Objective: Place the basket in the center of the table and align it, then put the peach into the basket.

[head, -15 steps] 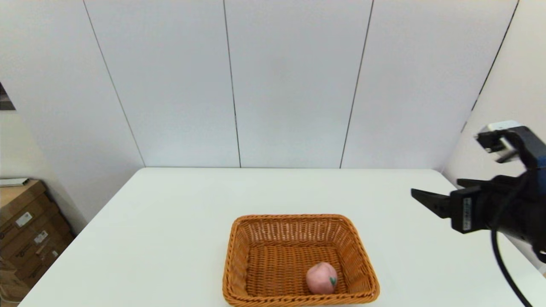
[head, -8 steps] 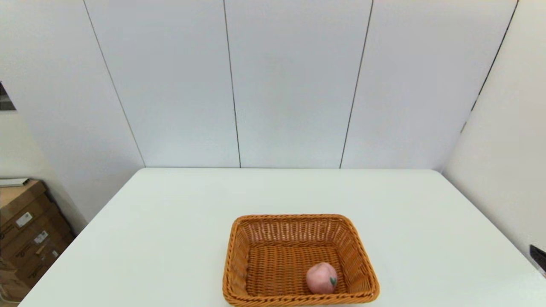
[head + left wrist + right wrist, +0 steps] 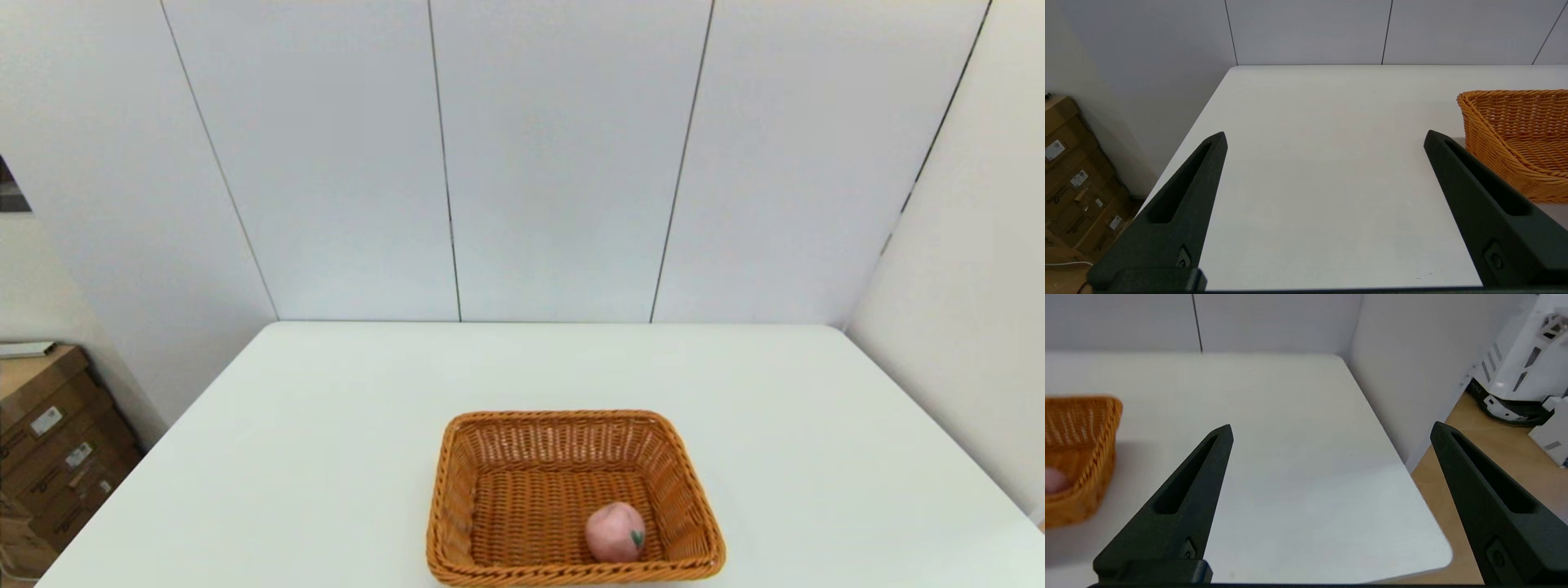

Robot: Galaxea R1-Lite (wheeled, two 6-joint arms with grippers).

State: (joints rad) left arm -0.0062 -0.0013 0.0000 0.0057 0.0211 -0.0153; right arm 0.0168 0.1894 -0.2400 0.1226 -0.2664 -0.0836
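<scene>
peach [image 3: 615, 532] in basket [image 3: 522, 445] on table [image 3: 326, 408], left gripper [image 3: 1325, 134] and right gripper [image 3: 1331, 428] fingers wide

No legible writing anywhere

We found no text, brand, number or sign that we could read. The cardboard boxes [image 3: 57, 441] stacked on the floor past the left edge of the table [image 3: 326, 425] carried small white stickers [image 3: 1054, 150], and dark printing ran along the side of one, but every mark was too small for us to make out. The woven basket [image 3: 457, 498] and the peach [image 3: 614, 532] inside it bore no lettering, and neither did the wall panels.
</scene>
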